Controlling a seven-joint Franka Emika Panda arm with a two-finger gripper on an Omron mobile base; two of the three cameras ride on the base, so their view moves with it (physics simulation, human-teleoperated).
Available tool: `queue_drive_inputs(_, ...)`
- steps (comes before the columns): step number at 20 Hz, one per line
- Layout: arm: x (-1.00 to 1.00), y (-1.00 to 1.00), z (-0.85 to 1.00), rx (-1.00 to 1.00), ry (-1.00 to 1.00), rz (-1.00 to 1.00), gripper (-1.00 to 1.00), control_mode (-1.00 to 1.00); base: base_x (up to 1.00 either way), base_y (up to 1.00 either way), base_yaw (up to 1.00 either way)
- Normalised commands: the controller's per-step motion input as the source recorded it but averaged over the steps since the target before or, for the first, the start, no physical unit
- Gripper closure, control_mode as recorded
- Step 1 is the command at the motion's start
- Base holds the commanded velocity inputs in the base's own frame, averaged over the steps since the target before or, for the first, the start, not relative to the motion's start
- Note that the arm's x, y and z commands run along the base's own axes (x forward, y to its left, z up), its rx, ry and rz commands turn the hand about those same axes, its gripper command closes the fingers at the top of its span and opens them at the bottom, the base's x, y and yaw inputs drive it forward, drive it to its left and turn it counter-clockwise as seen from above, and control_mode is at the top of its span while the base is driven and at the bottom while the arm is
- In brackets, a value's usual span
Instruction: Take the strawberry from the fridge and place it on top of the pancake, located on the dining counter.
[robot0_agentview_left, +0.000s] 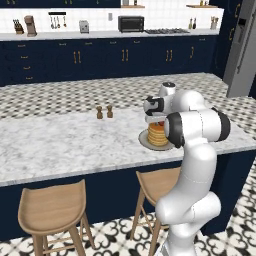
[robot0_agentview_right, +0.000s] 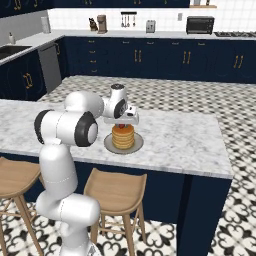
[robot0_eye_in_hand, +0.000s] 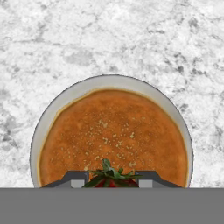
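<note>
The pancake (robot0_eye_in_hand: 114, 133) is a golden-tan stack on a pale round plate (robot0_eye_in_hand: 40, 127), standing on the marble dining counter (robot0_agentview_left: 60, 140). My gripper (robot0_eye_in_hand: 112, 178) hangs just above the stack's top, shut on the strawberry (robot0_eye_in_hand: 111, 175), whose green leaves and red flesh show between the two dark fingertips (robot0_eye_in_hand: 74, 177). From the base views the gripper (robot0_agentview_left: 159, 123) (robot0_agentview_right: 123, 125) sits directly over the pancake (robot0_agentview_left: 158, 135) (robot0_agentview_right: 123, 137), with a bit of the red strawberry (robot0_agentview_left: 160, 123) under the hand. The grey fridge (robot0_agentview_left: 241, 47) stands at the far right.
Two small brown shakers (robot0_agentview_left: 104, 112) stand on the counter left of the plate. Wooden stools (robot0_agentview_left: 52, 207) (robot0_agentview_right: 116, 192) sit under the counter's near edge. Navy cabinets and a worktop with a toaster oven (robot0_agentview_left: 131, 23) line the back wall.
</note>
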Motion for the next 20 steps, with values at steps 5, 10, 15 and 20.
queue_drive_inputs(5,0.00,-0.01,0.00,0.00,0.00,0.00,1.00,-1.00,0.00,0.00,0.00)
queue_drive_inputs(10,-0.01,-0.09,0.01,0.00,0.00,0.00,1.00,-1.00,0.00,0.00,0.00)
queue_drive_inputs(15,-0.06,-0.02,0.01,0.00,0.00,0.00,-1.00,-1.00,0.00,0.00,0.00)
queue_drive_inputs(20,0.00,0.00,0.00,0.00,0.00,0.00,-1.00,-1.00,0.00,0.00,0.00)
